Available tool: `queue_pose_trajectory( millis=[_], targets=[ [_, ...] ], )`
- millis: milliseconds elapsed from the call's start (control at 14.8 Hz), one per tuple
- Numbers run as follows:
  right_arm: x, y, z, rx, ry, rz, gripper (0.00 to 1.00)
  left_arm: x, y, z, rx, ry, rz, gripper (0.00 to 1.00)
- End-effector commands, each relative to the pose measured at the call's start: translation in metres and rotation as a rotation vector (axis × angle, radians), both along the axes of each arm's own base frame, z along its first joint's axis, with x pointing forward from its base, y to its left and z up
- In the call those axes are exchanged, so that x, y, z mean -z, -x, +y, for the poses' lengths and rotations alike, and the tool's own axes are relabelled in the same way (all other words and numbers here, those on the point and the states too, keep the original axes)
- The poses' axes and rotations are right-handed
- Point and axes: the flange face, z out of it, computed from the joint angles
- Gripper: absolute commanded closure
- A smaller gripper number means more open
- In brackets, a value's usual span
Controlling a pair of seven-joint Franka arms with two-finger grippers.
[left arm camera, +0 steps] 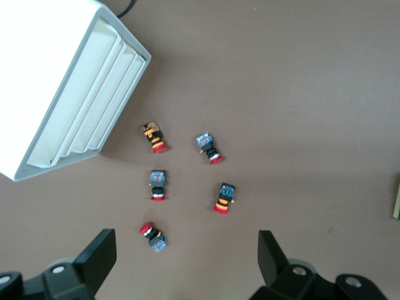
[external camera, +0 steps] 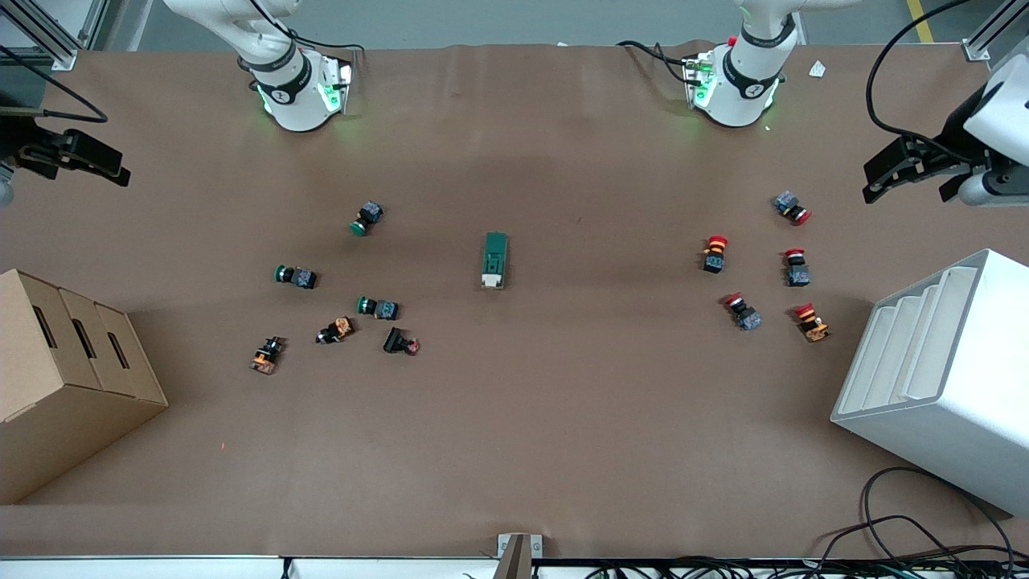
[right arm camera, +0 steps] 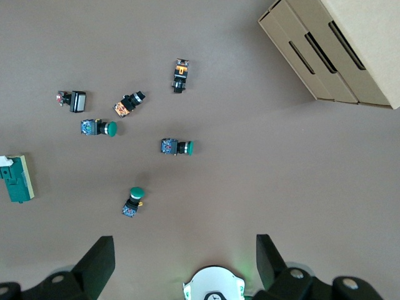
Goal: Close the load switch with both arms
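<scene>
- Load switch (external camera: 494, 260) is what we must close, so we read the table (external camera: 514, 450) from the front camera's edge outward. Nearest lie a cardboard box (external camera: 64, 362) at the right arm's end and a white slotted rack (external camera: 940, 362) at the left arm's end.
- Farther from the camera, the green push buttons (external camera: 378, 306) are scattered toward the right arm's end and the red push buttons (external camera: 744, 312) toward the left arm's end. The switch lies flat between the two groups, well apart from both, with its cream end toward the camera.
- Both arms wait high at the table's ends. The left gripper (left arm camera: 185, 262) hangs over the red buttons and the right gripper (right arm camera: 181, 262) over the green ones. The jaws of each are released and hold nothing.
- To do the step well, we judge that one arm should pin the dark-green body while the other presses the cream lever. Both should come in over the bare middle, clear of the buttons. The loose block may slide or tip if the push comes before the hold is firm.
- The front view alone shows the switch whole, along with both arm bases. The right wrist view catches the switch at its edge, cream end included. The left wrist view shows only a sliver of it, but shows the rack's slots plainly.
</scene>
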Motion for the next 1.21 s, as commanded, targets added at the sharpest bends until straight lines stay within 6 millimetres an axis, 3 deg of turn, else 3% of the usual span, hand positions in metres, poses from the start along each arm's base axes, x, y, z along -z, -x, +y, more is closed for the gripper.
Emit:
queue_pose_trajectory(
  millis=[0,270,540,742,1147],
  targets=[
    [-0.005,0.015,-0.003,-0.003,0.004,-0.006,0.00,-0.002,0.012,0.007,0.002,0.015,-0.002,0.00],
    [-0.017,0.024,-0.002,-0.003,-0.001,-0.026,0.00,-0.005,0.010,0.001,0.013,0.016,-0.008,0.00],
    [-0.014,0.027,-0.005,0.003,-0.003,-0.028,0.00,-0.008,0.015,-0.026,0.068,0.008,0.001,0.00],
    [-0.012,0.038,-0.007,0.008,-0.002,-0.043,0.00,-0.009,0.016,-0.026,0.070,0.008,0.018,0.00],
    [-0.013,0.037,-0.005,0.007,-0.025,-0.055,0.00,-0.008,0.015,-0.025,0.068,0.007,0.020,0.00]
  ],
)
